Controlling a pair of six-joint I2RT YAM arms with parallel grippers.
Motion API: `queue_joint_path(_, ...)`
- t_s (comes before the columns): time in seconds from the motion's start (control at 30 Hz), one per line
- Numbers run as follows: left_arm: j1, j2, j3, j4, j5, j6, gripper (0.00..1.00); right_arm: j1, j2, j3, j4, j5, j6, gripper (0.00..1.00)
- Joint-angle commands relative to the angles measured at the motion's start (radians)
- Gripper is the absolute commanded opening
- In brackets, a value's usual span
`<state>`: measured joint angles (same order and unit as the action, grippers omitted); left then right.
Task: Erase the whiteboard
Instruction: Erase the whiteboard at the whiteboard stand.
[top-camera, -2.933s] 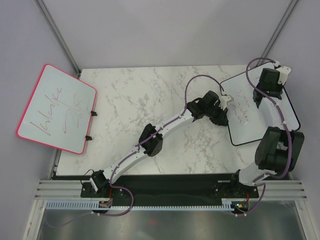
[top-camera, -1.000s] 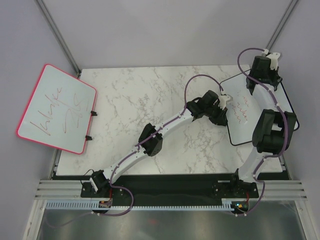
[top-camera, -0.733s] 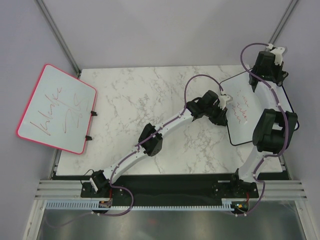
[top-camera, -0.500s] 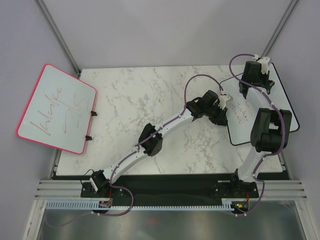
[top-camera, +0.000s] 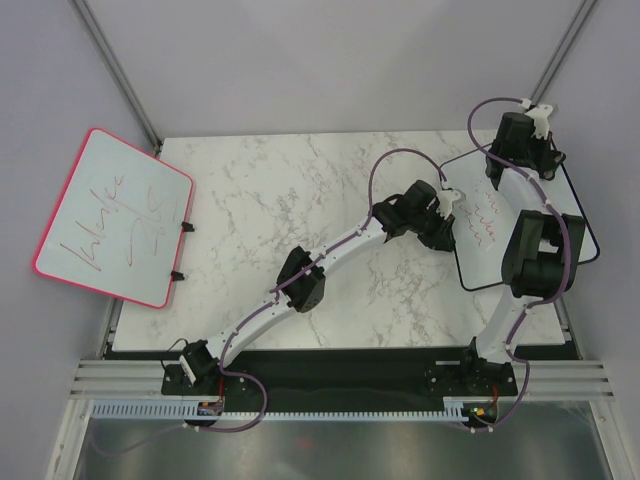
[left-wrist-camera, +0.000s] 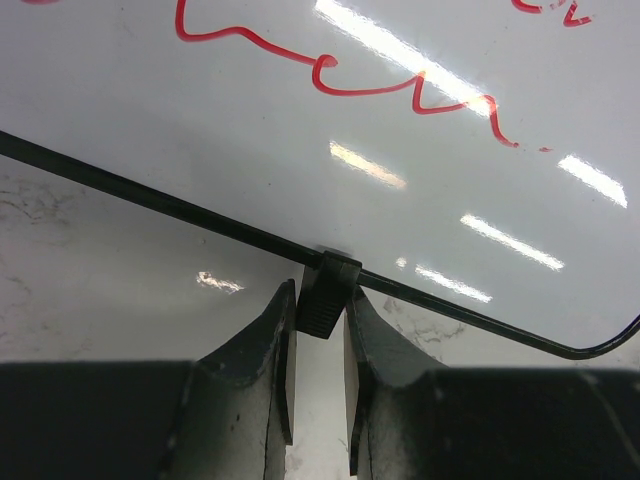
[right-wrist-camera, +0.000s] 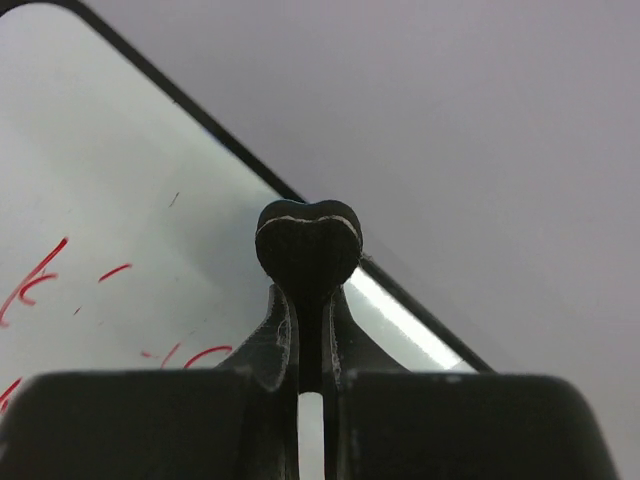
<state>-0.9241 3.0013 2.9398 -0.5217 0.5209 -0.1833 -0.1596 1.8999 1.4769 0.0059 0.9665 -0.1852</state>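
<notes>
Querying status, operator here: report near to far.

Unit: Nearest item first. My left pincer (left-wrist-camera: 319, 310) is closed on the small black clip (left-wrist-camera: 330, 272) fixed to the thin black frame of the whiteboard (left-wrist-camera: 300, 120), at the board's left edge. By my judgement, its function is to hold the board steady. The whiteboard leans at a slant at the right end of the worktop (top-camera: 280, 190).

Operator: Condition of the writing?

Unit: The red handwriting (left-wrist-camera: 400, 90) runs across the face just beyond the clip, sharp and unsmeared. The overhead view shows more red lines across the middle of the board. Farther on, my right pincer (right-wrist-camera: 309, 310) is clamped on a dark rounded pad (right-wrist-camera: 308, 240), which I take to be the eraser, positioned over the board's far corner. Whether the pad is touching the face, I cannot tell. The face beside that corner is mostly bare, with a few red strokes and specks to the left of the pad.

Operator: Progress assessment?

Unit: I judge this to be an early stage.
- Done: board secured, eraser in grip and over the far edge.
- Left: nearly all the writing, from the far strokes down to the line beside the clip.

The pink-framed board (top-camera: 115, 215) at the worktop's left edge is outside this procedure.
</notes>
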Motion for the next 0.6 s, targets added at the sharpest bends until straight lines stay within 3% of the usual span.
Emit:
queue_joint_path(0.0, 0.027, 0.034, 0.030, -0.072, -0.035, -0.079, 0.02, -0.028, 0.030, 0.053, 0.054, 0.080, -0.065, 0.00)
queue_joint_path(0.37, 0.030, 0.036, 0.033, -0.074, -0.035, -0.081, 0.02, 0.017, -0.031, -0.091, 0.121, 0.075, -0.033, 0.00)
queue_joint_path(0.57, 0.030, 0.036, 0.033, -0.072, -0.033, -0.079, 0.02, 0.020, -0.110, -0.277, 0.138, 0.061, 0.111, 0.00)
